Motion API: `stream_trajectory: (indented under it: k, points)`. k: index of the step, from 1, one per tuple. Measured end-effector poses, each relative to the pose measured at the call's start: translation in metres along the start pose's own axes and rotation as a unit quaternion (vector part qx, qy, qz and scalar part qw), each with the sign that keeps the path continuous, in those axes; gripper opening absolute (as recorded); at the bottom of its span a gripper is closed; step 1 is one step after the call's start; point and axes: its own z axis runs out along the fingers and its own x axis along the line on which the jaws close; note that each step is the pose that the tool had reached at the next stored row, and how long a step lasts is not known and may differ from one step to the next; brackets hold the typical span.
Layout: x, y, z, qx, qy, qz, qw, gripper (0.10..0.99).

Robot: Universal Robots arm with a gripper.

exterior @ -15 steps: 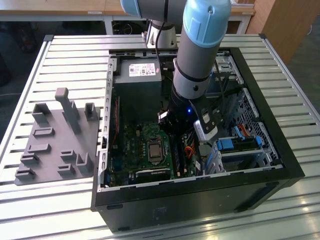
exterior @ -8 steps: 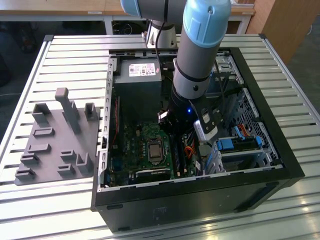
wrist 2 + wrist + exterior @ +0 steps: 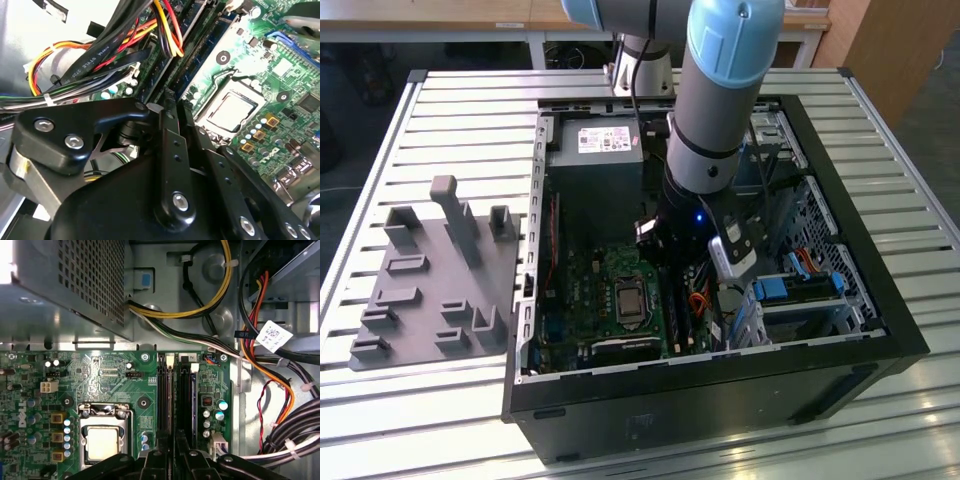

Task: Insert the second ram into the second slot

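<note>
The second ram (image 3: 202,50) shows best in the second wrist view. It is a long, thin, dark blue strip seen from its edge, with small dark parts in a row along it. Its flat face is turned away, so no label can be seen. It lies along the black slots (image 3: 186,400) on the green board (image 3: 100,375), next to the shiny square chip holder (image 3: 102,442). One end of the strip reaches right up to the tip of the gripper (image 3: 176,102), which is down low over the same slots. In the first wrist view the gripper (image 3: 172,442) is cut off by the picture's edge, and the slots run out from under its tip. I cannot tell if the gripper is pinching the strip or just sitting over it. In the exterior view the big grey arm (image 3: 720,100) reaches down into the open computer case (image 3: 880,300) and hides that spot.
</note>
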Motion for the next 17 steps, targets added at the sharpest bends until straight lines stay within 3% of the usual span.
stream_trajectory:
  k: [9,10,17]
  points:
    - [0.0008,0.0001,-0.0129,0.0000,0.0007,0.000,1.0000,0.196]
    - [0.0008,0.0002,-0.0137,0.0000,0.0009,0.000,1.0000,0.129]
    - [0.0006,0.0003,-0.0107,0.0000,0.0008,0.000,1.0000,0.106]
